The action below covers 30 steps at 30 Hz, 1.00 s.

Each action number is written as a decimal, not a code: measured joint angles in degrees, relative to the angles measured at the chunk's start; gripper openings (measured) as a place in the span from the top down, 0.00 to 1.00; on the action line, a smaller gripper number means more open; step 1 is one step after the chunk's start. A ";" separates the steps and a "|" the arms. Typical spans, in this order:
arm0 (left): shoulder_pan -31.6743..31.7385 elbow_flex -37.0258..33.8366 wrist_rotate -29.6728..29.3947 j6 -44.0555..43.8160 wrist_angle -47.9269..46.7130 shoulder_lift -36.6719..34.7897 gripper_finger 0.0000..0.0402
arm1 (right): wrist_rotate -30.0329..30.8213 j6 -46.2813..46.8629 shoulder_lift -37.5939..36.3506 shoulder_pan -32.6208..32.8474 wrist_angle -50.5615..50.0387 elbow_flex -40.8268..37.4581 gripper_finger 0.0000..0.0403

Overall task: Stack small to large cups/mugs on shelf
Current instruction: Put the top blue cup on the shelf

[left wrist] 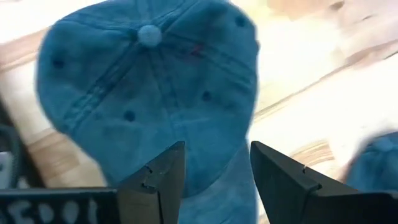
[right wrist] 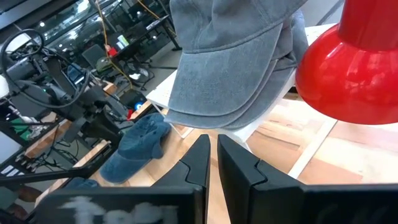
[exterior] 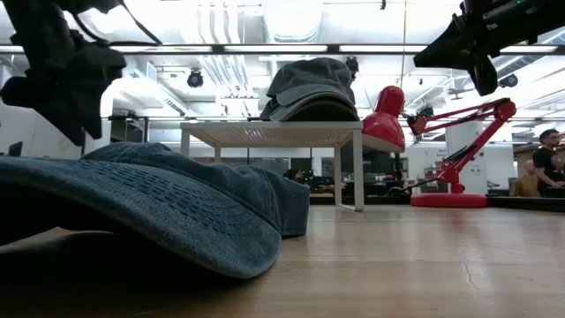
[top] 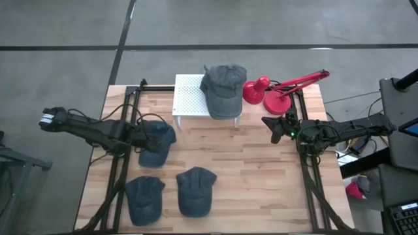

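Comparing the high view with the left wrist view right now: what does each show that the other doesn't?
Only the high view shows the white perforated-metal shelf carrying stacked grey fabric caps, the red desk lamp, two more blue denim caps at the front, and the right gripper beside the lamp. Only the left wrist view shows the left gripper open, fingers poised over the brim end. Both show the blue denim cap under the left arm and the wooden plank tabletop.
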 joint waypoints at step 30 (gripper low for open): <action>0.02 -0.07 2.15 -2.10 3.89 7.40 0.23 | -0.07 -3.59 -0.09 -0.02 -0.04 0.00 0.93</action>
